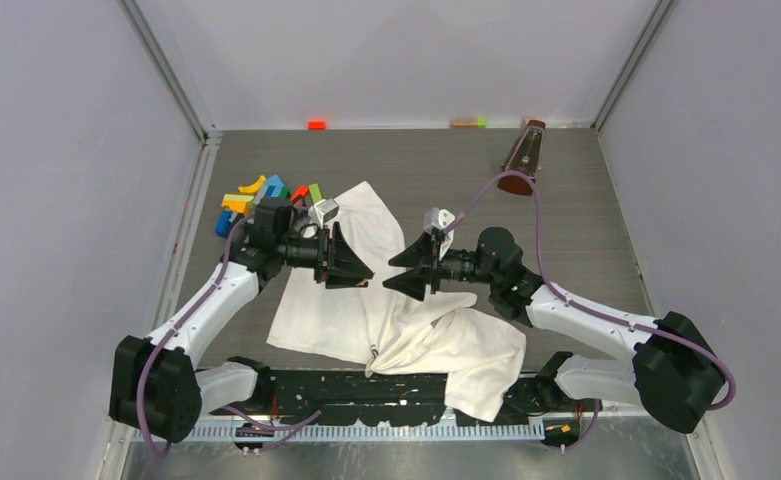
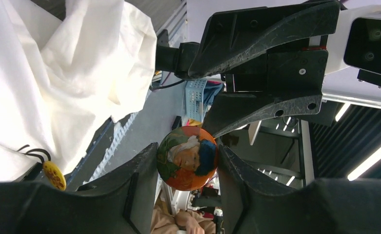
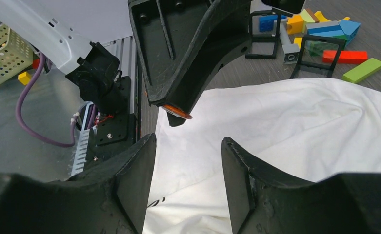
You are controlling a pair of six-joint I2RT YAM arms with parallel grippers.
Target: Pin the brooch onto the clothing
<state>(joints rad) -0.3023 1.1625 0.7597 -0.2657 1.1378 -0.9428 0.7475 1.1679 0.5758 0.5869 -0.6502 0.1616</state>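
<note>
My left gripper [image 2: 187, 157] is shut on the brooch [image 2: 187, 158], a round button with a painted portrait in orange, green and blue, gripped by its edges. The white T-shirt [image 1: 406, 335] lies crumpled on the table under both grippers and also shows in the left wrist view [image 2: 56, 73] and the right wrist view [image 3: 286, 126]. My right gripper [image 3: 188, 146] is open and empty, facing the left gripper [image 1: 359, 276] tip to tip, a short gap apart, above the shirt. In the right wrist view the brooch's orange edge [image 3: 177, 113] shows at the left gripper's fingertips [image 3: 178, 105].
Several coloured blocks [image 1: 266, 195] lie at the back left beside the shirt. A brown wedge-shaped object [image 1: 519, 160] stands at the back right. Small blocks [image 1: 316, 124] lie along the back wall. A yellow tag on a black cord [image 2: 54, 174] hangs at the shirt's edge.
</note>
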